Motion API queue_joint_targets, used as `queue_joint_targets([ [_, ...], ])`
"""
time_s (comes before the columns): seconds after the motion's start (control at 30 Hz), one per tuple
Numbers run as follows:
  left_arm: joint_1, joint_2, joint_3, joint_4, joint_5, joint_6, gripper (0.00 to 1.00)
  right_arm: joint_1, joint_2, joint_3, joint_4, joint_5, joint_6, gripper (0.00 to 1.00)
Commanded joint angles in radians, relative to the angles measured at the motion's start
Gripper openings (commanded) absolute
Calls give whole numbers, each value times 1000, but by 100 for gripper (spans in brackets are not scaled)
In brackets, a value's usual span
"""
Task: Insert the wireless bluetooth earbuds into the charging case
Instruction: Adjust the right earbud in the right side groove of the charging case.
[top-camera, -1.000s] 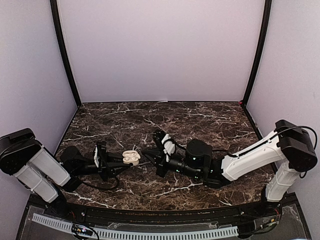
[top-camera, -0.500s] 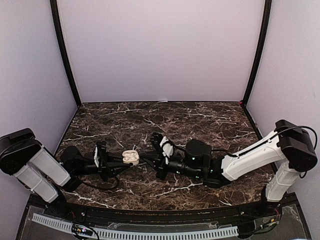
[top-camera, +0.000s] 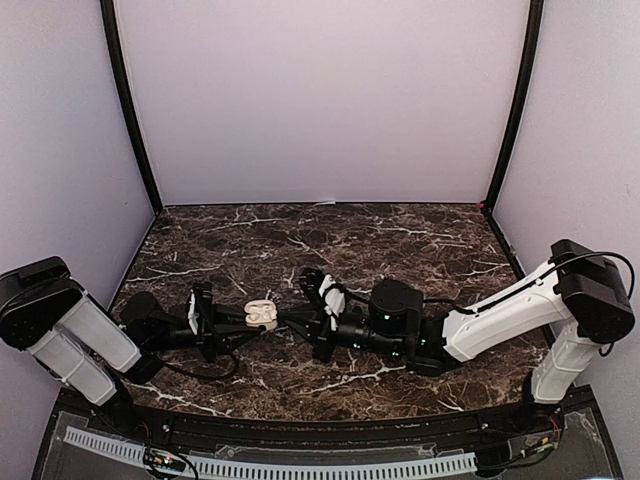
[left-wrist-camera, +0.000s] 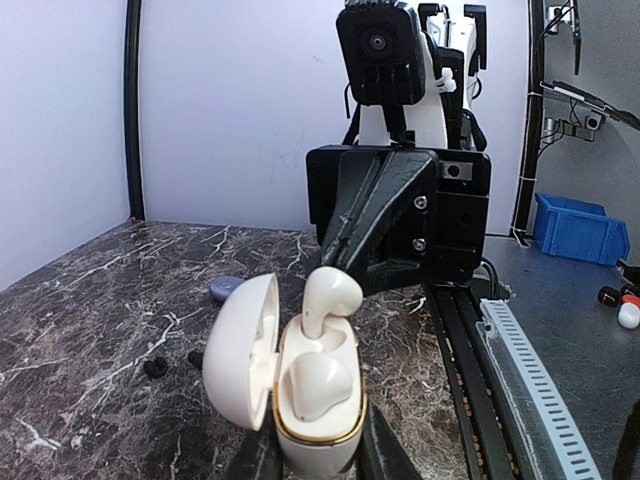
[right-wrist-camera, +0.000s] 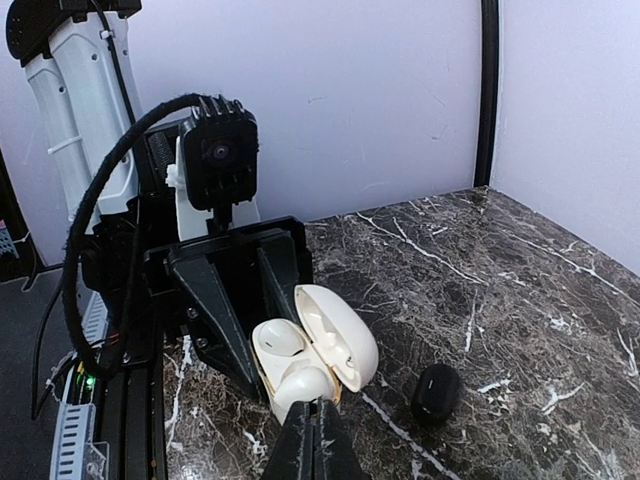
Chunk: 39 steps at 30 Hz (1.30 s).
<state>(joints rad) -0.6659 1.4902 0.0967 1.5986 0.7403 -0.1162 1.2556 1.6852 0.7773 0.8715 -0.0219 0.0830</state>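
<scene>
Right gripper nearer, shut at earbud; left gripper grasping charging case

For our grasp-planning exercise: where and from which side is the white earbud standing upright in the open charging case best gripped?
Pinch the white earbud by its rounded head, coming from above on the side away from the open lid. Its stem points down into the charging case, and only the head clears the rim.

Earbud in charging case, between jaws

Dark marble table, white veins; lilac walls; 1 blue bin on grey surface beside table.
</scene>
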Motion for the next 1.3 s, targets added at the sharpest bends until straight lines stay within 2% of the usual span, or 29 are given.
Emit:
queue_joint_targets([
  [0.0, -4, -16, 13, 8, -10, 12, 7, 10, 9, 17, 8, -51, -12, 0],
  [0.57, -5, -6, 16, 8, -4, 11, 7, 11, 16, 41, -32, -110, -34, 0],
  [0.77, -4, -7, 15, 10, -3, 9, 7, 11, -38, -30, 27, -1, -28, 0],
  [0.93, -4, -3, 17, 15, 7, 6, 7, 10, -52, -27, 3, 111, -25, 0],
  [1.27, -6, 7, 19, 24, 15, 2, 7, 11, -18, 22, -21, 97, -23, 0],
])
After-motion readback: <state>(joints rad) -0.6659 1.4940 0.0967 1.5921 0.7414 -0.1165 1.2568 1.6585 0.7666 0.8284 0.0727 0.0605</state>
